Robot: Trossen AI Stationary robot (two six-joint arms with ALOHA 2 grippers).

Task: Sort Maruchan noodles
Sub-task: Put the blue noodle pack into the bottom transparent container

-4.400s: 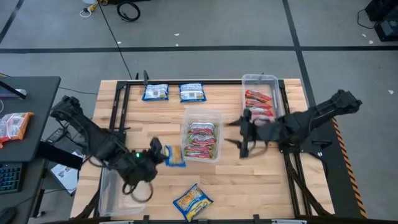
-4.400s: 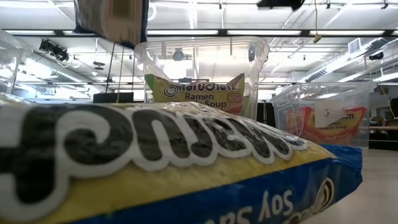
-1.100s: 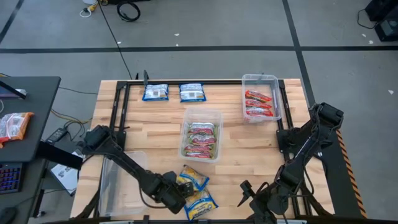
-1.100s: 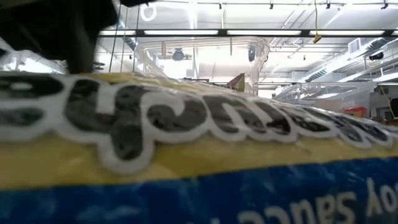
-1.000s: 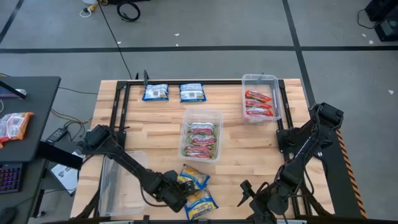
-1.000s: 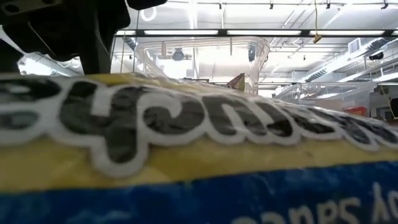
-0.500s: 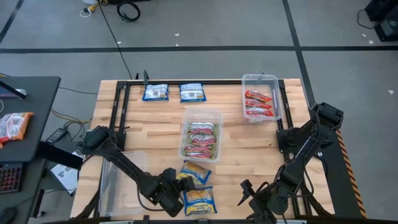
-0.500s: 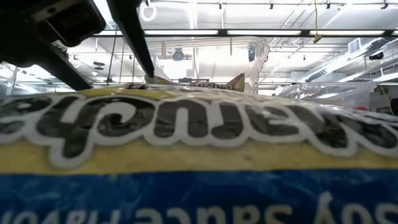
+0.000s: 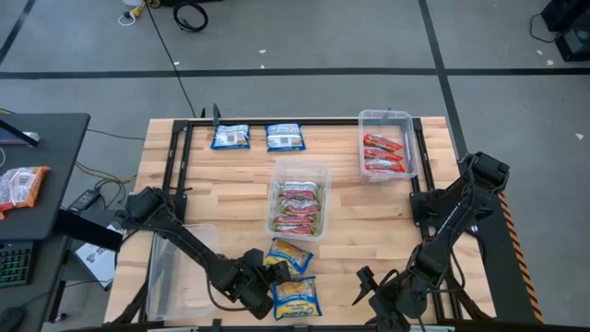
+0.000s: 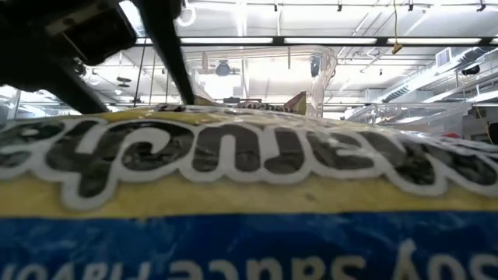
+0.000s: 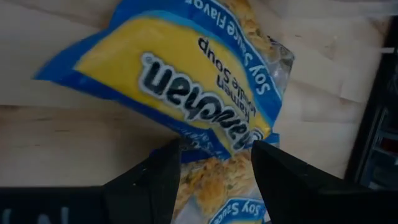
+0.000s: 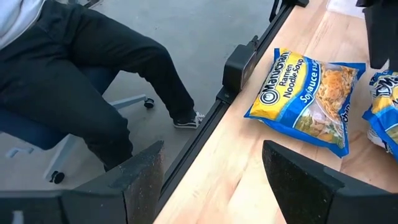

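Two blue-and-yellow Maruchan noodle packets lie flat near the table's near edge. One (image 9: pixel 290 254) is a little farther in, the other (image 9: pixel 295 297) nearest the edge and filling the low view (image 10: pixel 249 187). My left gripper (image 9: pixel 261 277) stands open just left of them; in its wrist view the fingers (image 11: pixel 214 162) straddle the farther packet's edge (image 11: pixel 214 183), with the near packet beside it. My right gripper (image 9: pixel 361 288) waits open at the near edge, to the right, its fingers (image 12: pixel 217 186) aimed at the near packet (image 12: pixel 308 99). My left gripper has its fingers low over the farther packet's edge (image 11: pixel 214 183), one on each side. I cannot tell whether they touch it. The packet lies flat on the table.
Two blue packets (image 9: pixel 230 136) (image 9: pixel 285 136) lie at the far edge. A clear tub (image 9: pixel 274 198) mid-table holds green-pink packets; another (image 9: pixel 408 138) at far right holds red ones. An empty clear tub (image 9: pixel 171 267) stands near left. A seated person's legs (image 12: pixel 93 81) show beyond the near edge.
The near blue-and-yellow packet has turned about on the table from slanted to square with the near edge. My left gripper has shifted toward the near edge and slightly right and come lower, its fingers wider apart. The right arm has moved toward the near edge and come lower.
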